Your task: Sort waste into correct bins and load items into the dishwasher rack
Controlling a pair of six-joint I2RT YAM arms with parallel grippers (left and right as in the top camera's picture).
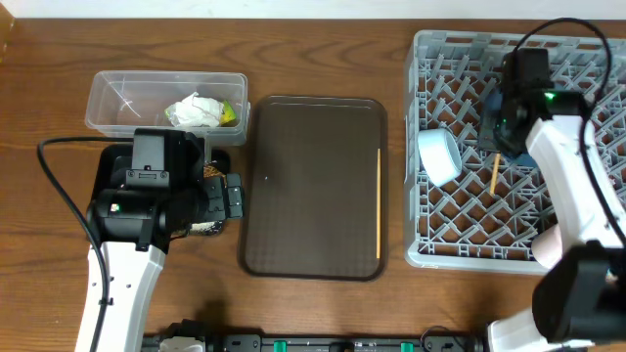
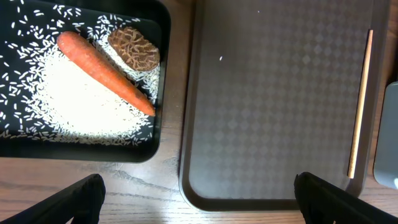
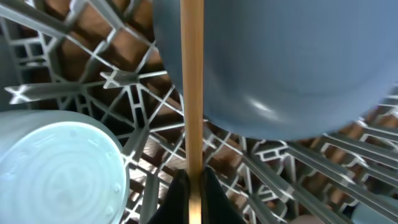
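The large square grey plastic dishwasher rack [image 1: 430,49] with its diamond-lattice floor takes up the right of the desk [image 1: 313,49]. Left of it lies the dark brown serving tray [image 1: 313,196]. Further left stands the clear plastic rectangular tub [image 1: 108,98], holding crumpled white paper [image 1: 196,110] and a yellow-green printed wrapper [image 1: 228,114]. In front of the tub, partly hidden under the left arm, is the shallow black rectangular tray [image 2: 93,152]. It holds an orange carrot piece [image 2: 102,68], a small brown food lump [image 2: 134,48] and scattered white rice-like grains [image 2: 68,106].

Inside the rack, the large dark blue round dish [image 3: 292,68] and the white-and-light-blue bowl [image 1: 440,156] sit close together. The right tool [image 3: 189,186] hangs over the gap between them, clamped on one thin wooden chopstick [image 3: 191,81]. That stick looks ready to be let down onto the lattice.

The second wooden chopstick [image 1: 379,200] lies loose on the serving tray, just inside its right rim. Its long axis runs front to back, parallel to the rack's left wall. It lies to the left of the right tool, over the rack wall. From the left tool [image 2: 199,183], whose fingers stand wide apart and empty, it is off to the right across the full tray width. The right arm looks somewhat nearer, but only the left is free.
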